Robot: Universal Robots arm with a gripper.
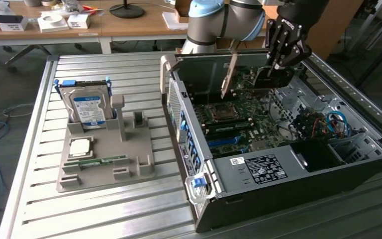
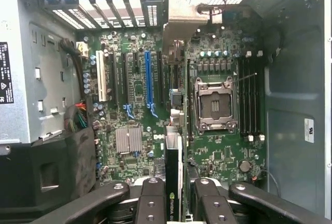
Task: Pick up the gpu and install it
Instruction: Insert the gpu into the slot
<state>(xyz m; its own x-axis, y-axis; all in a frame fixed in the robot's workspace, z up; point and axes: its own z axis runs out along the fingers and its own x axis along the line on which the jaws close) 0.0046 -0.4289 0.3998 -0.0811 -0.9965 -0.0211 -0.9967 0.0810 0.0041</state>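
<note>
My gripper (image 1: 276, 63) hangs inside the open computer case (image 1: 270, 172), at its far end over the motherboard (image 1: 240, 124). It is shut on the gpu (image 1: 274, 79), a thin black card held upright on its edge. In the wrist view the gpu (image 2: 174, 151) runs edge-on away from my gripper (image 2: 174, 195), with a finger on each side of it. Its silver bracket (image 2: 181, 19) is short of the case's rear wall. The card stands between the blue slot (image 2: 149, 79) and the CPU socket (image 2: 213, 105). Whether it sits in a slot I cannot tell.
On the exterior view's left, a grey fixture (image 1: 135, 172) on the slatted metal table carries a silver hard drive (image 1: 88, 107) with a blue label, a CPU chip (image 1: 79, 147) and a green memory stick (image 1: 97, 161). A black shroud (image 2: 46, 177) and cable bundles lie inside the case.
</note>
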